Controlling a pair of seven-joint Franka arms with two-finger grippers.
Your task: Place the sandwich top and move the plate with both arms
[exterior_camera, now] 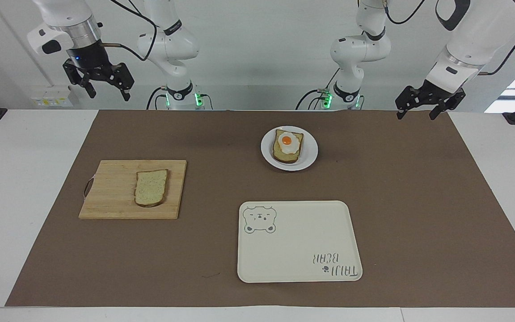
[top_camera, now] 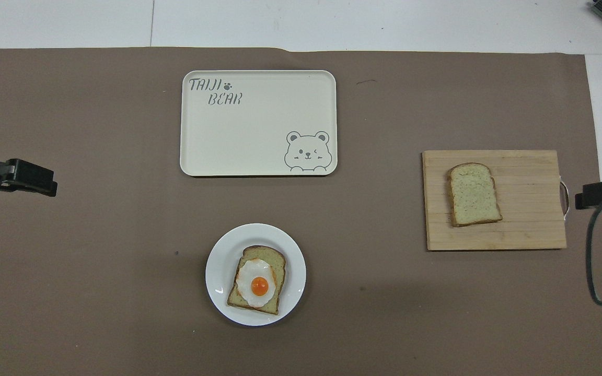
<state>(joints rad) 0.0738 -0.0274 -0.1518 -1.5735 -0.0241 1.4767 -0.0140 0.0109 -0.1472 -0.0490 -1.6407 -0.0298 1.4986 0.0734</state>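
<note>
**Both hands raised and spread, bread slice waiting on the board**

The sandwich top [exterior_camera: 151,187], a single slice of light tan speckled bread with a darker brown crust, lies flat on a rectangular wooden cutting board [exterior_camera: 110,197] toward the right arm's end of the tabletop [exterior_camera: 25,188]. It sits on the half of the board closer to the middle of the tabletop, and nothing touches it.

The small round glossy white plate [exterior_camera: 311,150] stands near the robots' edge of the brown mat [exterior_camera: 418,201], closer to the left arm's base. On it rests another bread slice topped with a fried egg [exterior_camera: 288,144], the yolk facing up. Farther from the robots than the plate lies a large cream rectangular tray with a bear drawing [exterior_camera: 300,241]; it carries nothing, and it stays apart from the plate and the board.

The right hand [exterior_camera: 105,87] hangs high in the air over the middle of the mat's side edge at the right arm's end, its black fingers spread and holding nothing. The left hand [exterior_camera: 416,112] hovers lower, over the middle of the mat's side at the left arm's end, fingers likewise spread and empty. Both are well apart from the bread and the plate.
</note>
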